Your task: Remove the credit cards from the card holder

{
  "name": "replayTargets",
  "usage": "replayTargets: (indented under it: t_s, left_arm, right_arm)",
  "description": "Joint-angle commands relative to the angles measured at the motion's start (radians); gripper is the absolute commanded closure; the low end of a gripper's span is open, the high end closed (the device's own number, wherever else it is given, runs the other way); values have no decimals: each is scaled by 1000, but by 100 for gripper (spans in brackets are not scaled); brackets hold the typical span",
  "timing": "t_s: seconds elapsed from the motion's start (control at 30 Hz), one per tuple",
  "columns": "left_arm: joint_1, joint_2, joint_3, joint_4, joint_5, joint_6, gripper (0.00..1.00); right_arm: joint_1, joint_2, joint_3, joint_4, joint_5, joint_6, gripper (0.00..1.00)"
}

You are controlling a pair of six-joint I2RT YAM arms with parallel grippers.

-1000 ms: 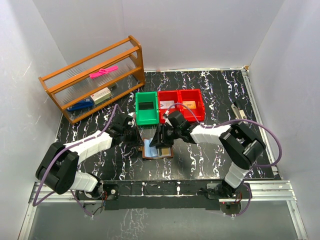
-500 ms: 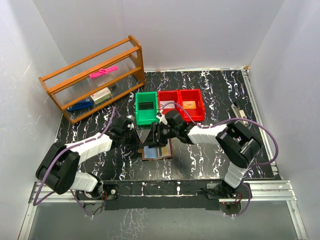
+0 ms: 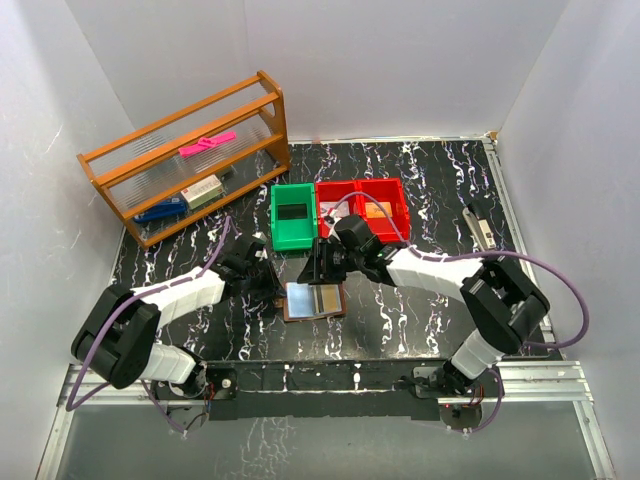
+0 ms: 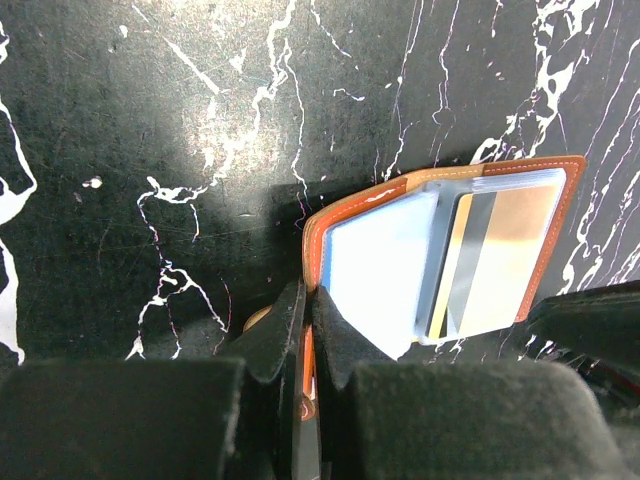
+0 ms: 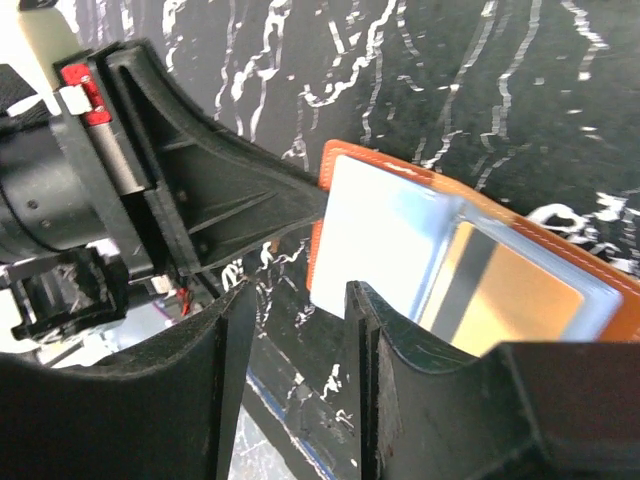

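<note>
Card holder (image 3: 314,299) lay open on the table (image 3: 430,170), near the green bin (image 3: 293,215). The left gripper (image 4: 307,310) was clamped tight on its brown rim. The right gripper (image 5: 295,330) stood part open just above the holder's edge, gripping nothing. Extraction was judged not yet done: one light blue card (image 4: 375,270) and one gold-orange card (image 4: 500,255) sat inside. Count: one holder, two cards visible.
</note>
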Motion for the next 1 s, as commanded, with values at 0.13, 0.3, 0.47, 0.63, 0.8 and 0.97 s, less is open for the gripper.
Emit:
replayTargets:
  t_s: [0.13,0.3,0.47,0.63,0.8,0.97]
  left_arm:
    - [-5,-24,39,-57,-18,32,92]
    - [-5,-51,110,-153,-43,68,69]
    - [-4,-93,181,-254,-81,92,48]
    - [-5,-163,255,-304,-77,110,40]
    - [-10,-182,289,-205,87,107,37]
    - [-59,-95,278,-82,185,76,40]
  right_arm:
    - [-5,36,-19,-39,44,-48,73]
    - [4,78,-2,-58,90,-47,73]
    - [27,106,48,-133,192,-67,73]
    - [56,128,53,-133,240,-69,71]
    - [59,132,38,-119,270,-65,69]
    - [61,127,7,-61,267,-66,67]
